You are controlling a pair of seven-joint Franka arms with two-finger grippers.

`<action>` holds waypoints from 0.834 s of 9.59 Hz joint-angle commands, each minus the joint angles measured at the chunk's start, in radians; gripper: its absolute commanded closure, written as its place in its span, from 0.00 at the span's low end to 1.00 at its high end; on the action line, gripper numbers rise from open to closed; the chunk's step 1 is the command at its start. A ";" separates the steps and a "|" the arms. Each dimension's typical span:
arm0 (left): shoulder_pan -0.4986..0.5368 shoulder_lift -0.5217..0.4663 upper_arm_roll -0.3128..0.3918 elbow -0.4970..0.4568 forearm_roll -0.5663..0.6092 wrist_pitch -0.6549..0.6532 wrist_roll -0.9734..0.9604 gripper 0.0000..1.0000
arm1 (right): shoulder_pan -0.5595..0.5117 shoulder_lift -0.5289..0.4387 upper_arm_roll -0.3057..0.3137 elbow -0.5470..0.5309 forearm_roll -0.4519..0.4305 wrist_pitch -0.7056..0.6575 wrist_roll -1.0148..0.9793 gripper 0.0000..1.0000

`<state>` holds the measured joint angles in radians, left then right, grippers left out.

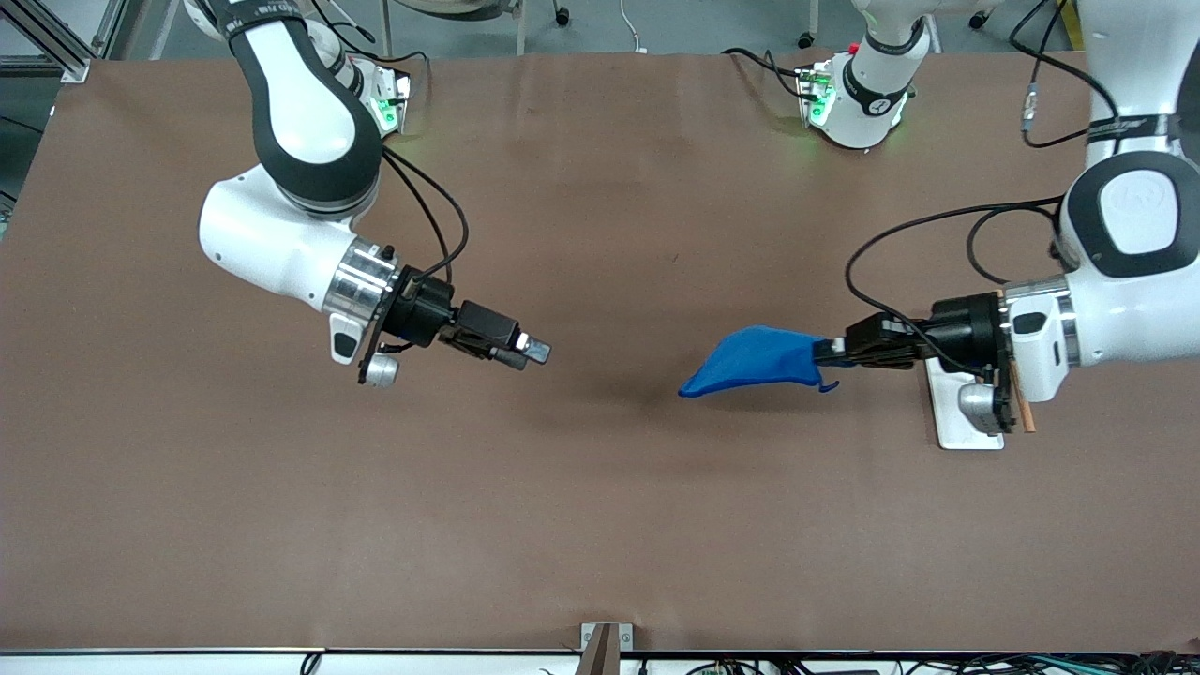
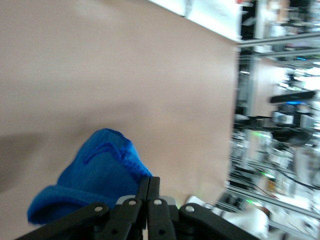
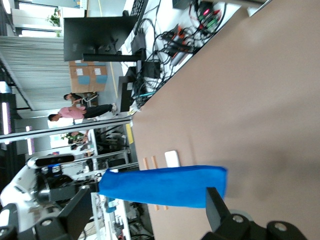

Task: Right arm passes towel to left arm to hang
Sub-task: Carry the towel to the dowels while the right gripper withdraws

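The royal-blue towel (image 1: 755, 361) hangs in the air over the table's middle, pinched at one end by my left gripper (image 1: 830, 352), which is shut on it. In the left wrist view the towel (image 2: 95, 175) bunches beside the closed fingers of the left gripper (image 2: 149, 181). My right gripper (image 1: 536, 352) is open and empty, held above the table toward the right arm's end, apart from the towel and pointing at it. In the right wrist view the towel (image 3: 162, 186) shows farther off between the spread fingers of the right gripper (image 3: 147, 222).
A white flat base (image 1: 966, 427) with a thin wooden strip lies on the brown table (image 1: 600, 525) under the left arm's wrist; it also shows in the right wrist view (image 3: 171, 158). Both arm bases stand along the table's edge farthest from the front camera.
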<state>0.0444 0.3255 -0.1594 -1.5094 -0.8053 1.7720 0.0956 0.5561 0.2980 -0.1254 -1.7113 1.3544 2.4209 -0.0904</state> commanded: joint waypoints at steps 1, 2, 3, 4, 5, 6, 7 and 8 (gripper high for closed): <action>0.026 -0.023 0.004 -0.021 0.201 -0.070 -0.127 1.00 | -0.067 -0.022 0.006 -0.019 -0.154 -0.017 0.003 0.00; 0.052 -0.026 0.005 -0.021 0.265 -0.084 -0.160 1.00 | -0.135 -0.022 0.006 -0.015 -0.272 -0.110 0.003 0.00; 0.061 -0.034 0.015 -0.021 0.281 -0.101 -0.216 1.00 | -0.213 -0.022 0.007 0.004 -0.385 -0.215 0.005 0.00; 0.087 -0.040 0.020 -0.021 0.332 -0.124 -0.261 1.00 | -0.273 -0.022 0.006 0.024 -0.519 -0.271 0.000 0.00; 0.094 -0.046 0.021 -0.021 0.384 -0.137 -0.299 1.00 | -0.300 -0.030 0.006 0.025 -0.647 -0.275 0.001 0.00; 0.121 -0.048 0.023 -0.025 0.438 -0.141 -0.313 1.00 | -0.338 -0.036 0.006 0.025 -0.769 -0.278 0.000 0.00; 0.158 -0.043 0.020 -0.026 0.489 -0.140 -0.307 1.00 | -0.375 -0.042 0.006 0.025 -0.856 -0.279 0.000 0.00; 0.182 -0.031 0.021 -0.026 0.514 -0.138 -0.291 1.00 | -0.418 -0.056 0.006 0.024 -0.923 -0.282 0.000 0.00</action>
<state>0.1987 0.2839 -0.1372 -1.5084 -0.3320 1.6371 -0.2036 0.1907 0.2784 -0.1369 -1.6717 0.5070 2.1486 -0.0946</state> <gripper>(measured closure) 0.987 0.000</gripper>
